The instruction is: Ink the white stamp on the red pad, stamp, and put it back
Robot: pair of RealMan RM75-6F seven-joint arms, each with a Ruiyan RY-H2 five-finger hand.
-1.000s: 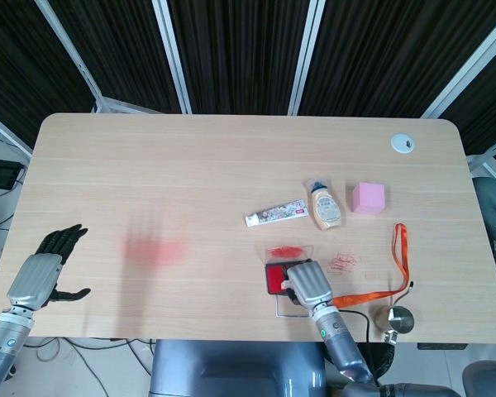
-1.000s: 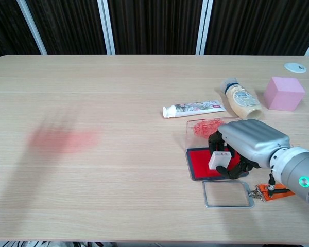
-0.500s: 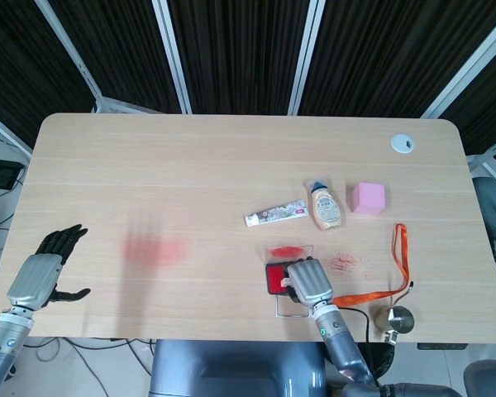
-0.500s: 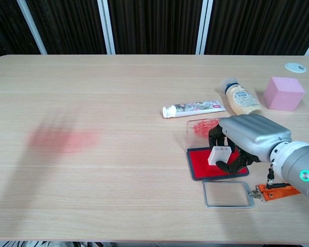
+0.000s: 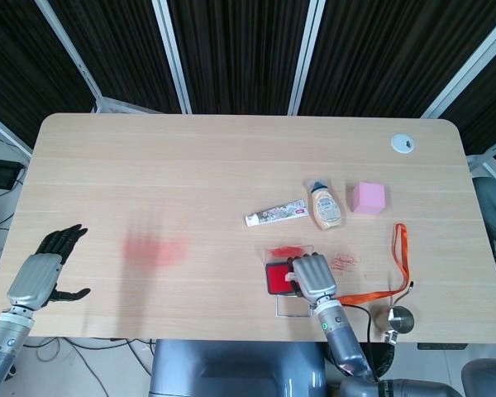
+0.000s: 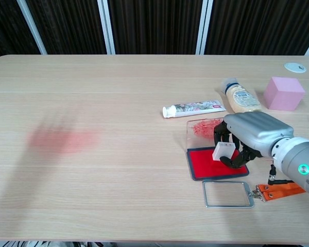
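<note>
My right hand grips the small white stamp over the right side of the red ink pad; whether the stamp touches the pad cannot be told. In the head view the same right hand covers the stamp and part of the pad. Red stamp marks show on the wood just right of the hand. The pad's clear lid, smeared red, lies behind the pad. My left hand rests open near the table's front left corner, far from all of this.
A toothpaste tube, a lying squeeze bottle and a pink cube sit behind the pad. A clear badge holder with an orange lanyard lies in front. A metal bell sits front right. A red smudge marks the left side.
My right hand has shifted to the right and back with the stamp, from over the pad's middle toward its right edge. The left hand has not moved.
</note>
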